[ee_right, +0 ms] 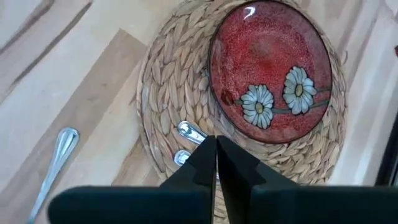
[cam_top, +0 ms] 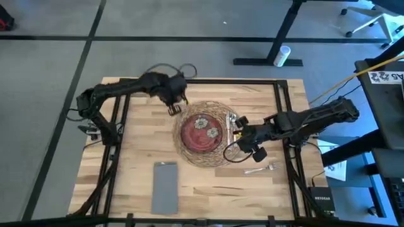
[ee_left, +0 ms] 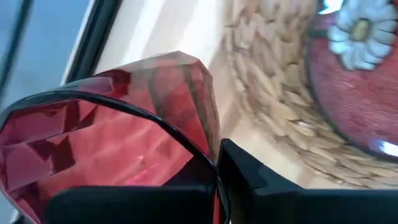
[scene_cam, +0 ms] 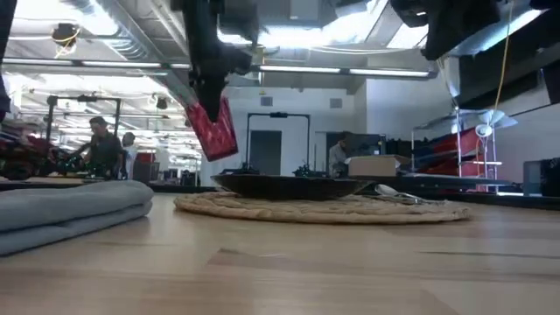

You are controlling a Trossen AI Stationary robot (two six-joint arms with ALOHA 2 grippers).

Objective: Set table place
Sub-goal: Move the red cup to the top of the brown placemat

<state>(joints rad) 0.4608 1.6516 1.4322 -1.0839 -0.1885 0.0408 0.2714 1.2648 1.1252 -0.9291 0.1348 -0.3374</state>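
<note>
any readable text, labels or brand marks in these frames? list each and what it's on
"NETGEAR": on the black box at the table's near right corner; small, read with some doubt.
White sheet on the dark desk at far right: printed marks, too blurred to read.
Plate, mat, napkin, cup, cutlery: no text.

Red cup cut off by frame edge; cutlery handles hidden behind right fingers

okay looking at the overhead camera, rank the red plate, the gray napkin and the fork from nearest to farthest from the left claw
From the left claw, holding the red cup:
1. Red plate, on the mat beside it.
2. Gray napkin, toward the near edge.
3. Fork, far right side.
</note>
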